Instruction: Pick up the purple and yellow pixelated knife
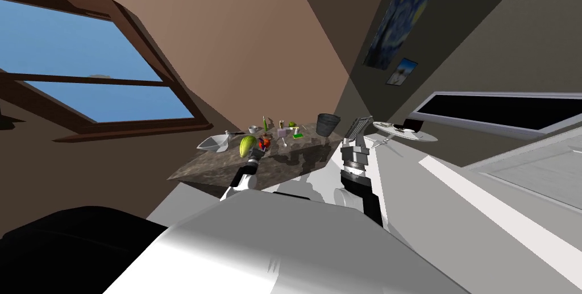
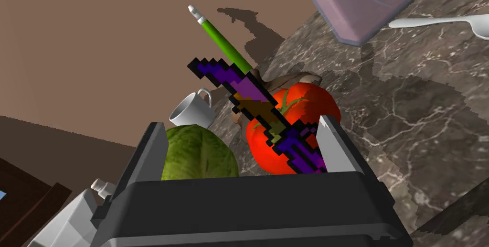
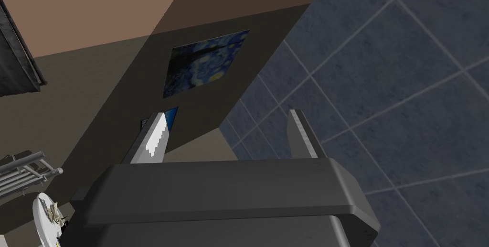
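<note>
**Dark marbled desk (image 2: 406, 115) by a brown wall (image 2: 95, 43): left hand (image 2: 241, 123) open at the knife (image 2: 243, 86)**

Saw the desk crowded with small things and set against the plain wall. Found the purple and yellow pixelated knife slanted across the front of a red tomato (image 2: 320, 110), blade end away from the hand, dark purple handle end down between the left hand's fingers (image 2: 334, 148). Found it close against one finger and well apart from the other; could not tell whether it touched. Could not tell either whether it lay on the desk or leaned on the tomato. Found both fingers spread wide, closed on nothing.

Noted a green leafy vegetable (image 2: 200, 155) just beside the tomato, by the farther finger. Noted a white cup (image 2: 191, 110) beyond the vegetable, near the desk's edge at the wall. Noted a green pen (image 2: 222, 41) with a white tip rising behind the knife's blade end. Noted a pale purple see-through box (image 2: 358, 5) past the tomato, with a white spoon (image 2: 430, 21) beside it on the marble.

From the head view, placed the left hand low over the middle of the desk, with a white bowl (image 1: 214, 144) near the desk's left corner and a dark ribbed cup (image 1: 328, 124) at its right end. Saw the right hand (image 1: 359, 127) raised just right of that dark cup, fingers parted with nothing between them.
</note>
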